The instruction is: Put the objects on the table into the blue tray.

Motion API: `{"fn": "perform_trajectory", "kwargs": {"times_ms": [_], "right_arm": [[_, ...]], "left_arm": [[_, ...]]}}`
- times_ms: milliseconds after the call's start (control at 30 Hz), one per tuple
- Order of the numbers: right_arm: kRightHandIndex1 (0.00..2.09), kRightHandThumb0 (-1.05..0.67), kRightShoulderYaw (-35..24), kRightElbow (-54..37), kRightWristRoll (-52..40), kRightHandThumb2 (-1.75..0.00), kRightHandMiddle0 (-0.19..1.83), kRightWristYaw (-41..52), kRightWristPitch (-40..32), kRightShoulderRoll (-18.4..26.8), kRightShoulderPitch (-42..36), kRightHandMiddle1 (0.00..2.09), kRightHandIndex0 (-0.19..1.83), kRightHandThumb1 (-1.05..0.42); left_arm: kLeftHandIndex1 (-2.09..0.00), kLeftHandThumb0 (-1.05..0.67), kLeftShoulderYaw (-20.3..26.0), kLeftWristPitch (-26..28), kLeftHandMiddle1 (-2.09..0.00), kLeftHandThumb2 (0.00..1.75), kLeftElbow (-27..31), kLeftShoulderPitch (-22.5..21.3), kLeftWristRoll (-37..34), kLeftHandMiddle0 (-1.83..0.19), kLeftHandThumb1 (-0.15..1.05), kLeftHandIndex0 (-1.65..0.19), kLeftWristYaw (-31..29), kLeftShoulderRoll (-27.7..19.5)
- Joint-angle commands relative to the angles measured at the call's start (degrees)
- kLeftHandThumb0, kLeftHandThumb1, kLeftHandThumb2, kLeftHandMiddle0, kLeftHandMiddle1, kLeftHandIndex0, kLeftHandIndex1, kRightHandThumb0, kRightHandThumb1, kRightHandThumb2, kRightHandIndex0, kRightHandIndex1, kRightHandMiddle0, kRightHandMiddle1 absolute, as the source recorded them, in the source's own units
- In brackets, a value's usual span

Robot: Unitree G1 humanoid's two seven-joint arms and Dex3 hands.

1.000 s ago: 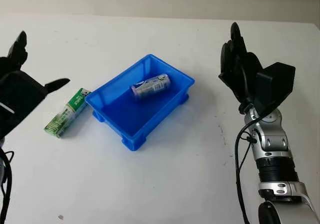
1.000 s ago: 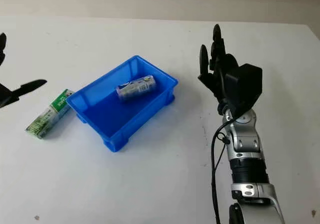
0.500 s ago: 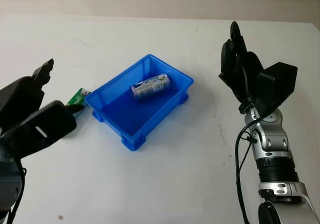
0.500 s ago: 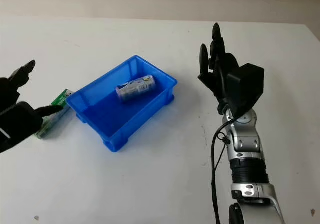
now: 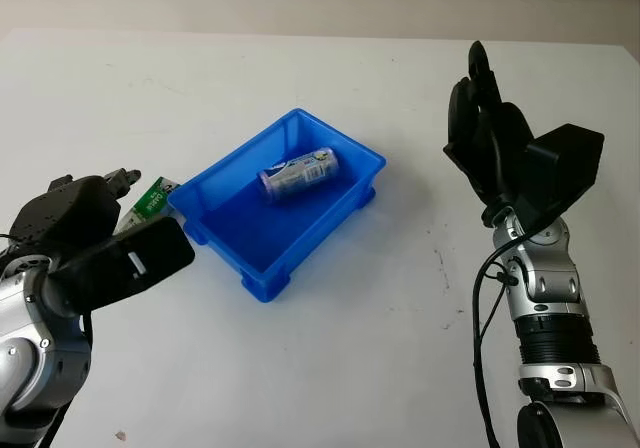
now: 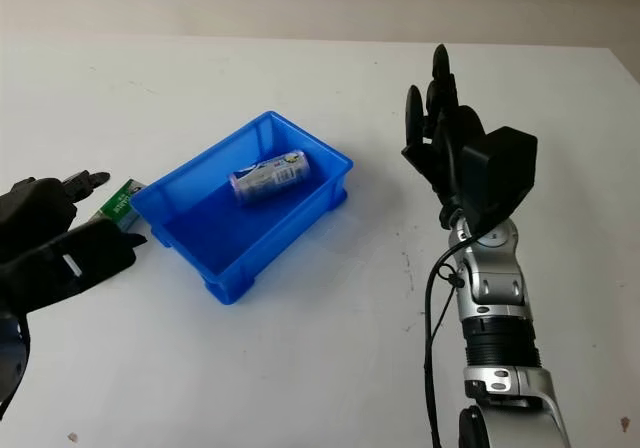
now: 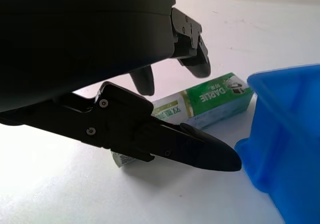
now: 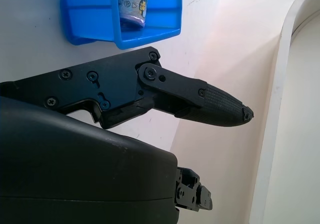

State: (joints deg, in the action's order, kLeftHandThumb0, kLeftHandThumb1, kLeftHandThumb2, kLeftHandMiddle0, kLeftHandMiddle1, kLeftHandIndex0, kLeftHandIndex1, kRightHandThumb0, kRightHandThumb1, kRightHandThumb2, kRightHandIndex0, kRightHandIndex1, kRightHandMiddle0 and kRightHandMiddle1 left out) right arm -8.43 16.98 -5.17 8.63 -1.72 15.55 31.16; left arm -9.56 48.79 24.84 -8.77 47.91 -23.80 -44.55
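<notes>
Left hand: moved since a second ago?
Yes. The left hand has swung in from the table's left edge toward the blue tray and now hangs open over the green box, fingers either side.

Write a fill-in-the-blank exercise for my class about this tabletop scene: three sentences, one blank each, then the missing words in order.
1. The can lies inside the ____ tray.
2. The green toothpaste box lies on the table just ____ the tray, beside its wall.
3. The hand that hovers over the toothpaste box, fingers around it but not closed, is the ____ hand, while the right hand is raised, open, to the tray's right.

Missing words: blue; outside; left
</notes>
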Motion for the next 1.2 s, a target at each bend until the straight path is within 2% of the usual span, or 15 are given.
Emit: {"fn": "perform_trajectory", "kwargs": {"times_ms": [0,33,67,133,233,333,367,433,567,600,733,867,933,1000,1167], "right_arm": [[0.0,-0.72,-0.49,0.14,-0.4,-0.72,-0.19,0.15,0.6,0.18,0.56,0.0,-0.19,-1.05],[0.0,-0.72,-0.53,0.17,-0.42,-0.72,-0.19,0.18,0.64,0.18,0.58,0.0,-0.19,-1.05],[0.0,-0.71,-0.54,0.14,-0.36,-0.72,-0.19,0.08,0.64,0.14,0.61,0.0,-0.19,-1.05],[0.0,-0.72,-0.59,0.06,-0.23,-0.72,-0.19,-0.26,0.63,0.03,0.63,0.0,-0.19,-1.05],[0.0,-0.72,-0.63,0.04,-0.38,-0.71,-0.19,-0.15,0.75,0.03,0.63,0.0,-0.19,-1.05],[0.0,-0.72,-0.73,-0.11,-0.71,-0.71,-0.19,0.07,0.76,-0.05,0.66,0.0,-0.19,-1.05],[0.0,-0.72,-0.76,-0.09,-0.75,-0.71,-0.19,0.09,0.84,-0.06,0.68,0.0,-0.19,-1.05],[0.0,-0.72,-0.77,-0.09,-0.77,-0.71,-0.19,0.1,0.9,-0.03,0.69,0.0,-0.19,-1.05],[0.0,-0.73,-1.04,-0.55,-1.43,-0.71,-0.19,0.41,0.93,-0.21,0.47,0.0,-0.19,-1.05],[0.0,-0.72,-1.09,-0.63,-1.65,-0.71,-0.19,0.58,0.93,-0.23,0.41,0.0,-0.19,-1.05],[0.0,-0.72,-1.32,-0.66,-2.37,-0.71,-0.19,0.82,1.01,-0.36,0.33,0.0,-0.19,-1.05],[0.0,-0.7,-1.41,-0.46,-2.5,-0.71,-0.19,1.02,1.87,-0.3,0.24,0.0,-0.19,-1.05],[0.0,-0.71,-1.46,-0.6,-2.55,-0.71,-0.19,1.06,1.91,-0.31,0.17,0.0,-0.19,-1.05],[0.0,-0.71,-1.64,-0.67,-2.91,-0.7,-0.19,1.15,1.91,-0.51,0.18,0.0,-0.19,-1.05],[0.0,-0.7,-1.72,-0.48,-3.3,-0.7,-0.19,1.18,2.42,-0.88,0.17,0.0,-0.19,-1.05]], "left_arm": [[-1.47,-0.86,-1.33,0.26,-1.76,0.14,-0.54,-0.58,2.15,0.19,1.05,0.15,-1.0,0.56],[-1.48,-0.85,-1.73,0.88,-1.72,0.14,-0.77,-0.85,3.02,0.19,1.05,0.17,-1.62,1.01],[-1.39,-0.83,-2.18,1.12,-1.6,0.13,-0.94,-1.03,3.85,0.19,1.05,0.18,-2.12,1.43],[-1.29,-0.8,-2.93,1.8,-1.51,0.12,-1.29,-1.44,5.57,0.19,1.05,0.19,-2.82,2.6],[-1.2,-0.75,-2.99,1.77,-1.73,0.1,-1.88,-1.57,7.28,0.13,1.05,0.15,-2.38,4.52],[-1.14,-0.66,-4.01,2.03,-1.81,0.08,-4.99,-2.57,10.96,-0.01,1.05,0.1,-0.54,6.56],[-1.12,-0.61,-4.34,2.1,-1.98,0.07,-6.1,-2.97,12.32,-0.06,1.05,0.07,-0.1,7.07],[-1.13,-0.58,-4.44,1.76,-2.06,0.08,-7.56,-3.39,14.28,-0.12,1.05,0.05,0.44,7.88],[-1.28,-0.56,-5.18,0.55,-2.09,0.1,-12.12,-4.46,18.91,-0.28,1.05,0.05,0.97,8.13],[-1.37,-0.57,-5.3,0.16,-2.09,0.11,-13.12,-4.73,19.75,-0.4,1.05,0.06,0.8,8.11],[-1.51,-0.56,-5.01,-1.02,-2.09,0.1,-16.86,-5.96,20.72,-0.57,1.05,0.05,0.76,9.1],[-1.36,-0.48,-6.01,-1.84,-2.09,0.15,-19.81,-7.15,23.3,-0.59,1.05,0.03,-1.33,8.68],[-1.28,-0.44,-6.07,-3.09,-2.09,0.15,-19.9,-7.2,24.29,-0.6,1.05,-0.05,-3.3,7.83],[-1.16,-0.42,-5.74,-4.65,-2.09,0.12,-20.24,-7.17,24.71,-0.56,1.05,-0.15,-4.7,6.99],[-1.05,-0.42,-5.09,-7.79,-2.09,0.17,-21.2,-7.87,25.21,-0.43,1.05,-0.18,-9.76,4.94]]}}
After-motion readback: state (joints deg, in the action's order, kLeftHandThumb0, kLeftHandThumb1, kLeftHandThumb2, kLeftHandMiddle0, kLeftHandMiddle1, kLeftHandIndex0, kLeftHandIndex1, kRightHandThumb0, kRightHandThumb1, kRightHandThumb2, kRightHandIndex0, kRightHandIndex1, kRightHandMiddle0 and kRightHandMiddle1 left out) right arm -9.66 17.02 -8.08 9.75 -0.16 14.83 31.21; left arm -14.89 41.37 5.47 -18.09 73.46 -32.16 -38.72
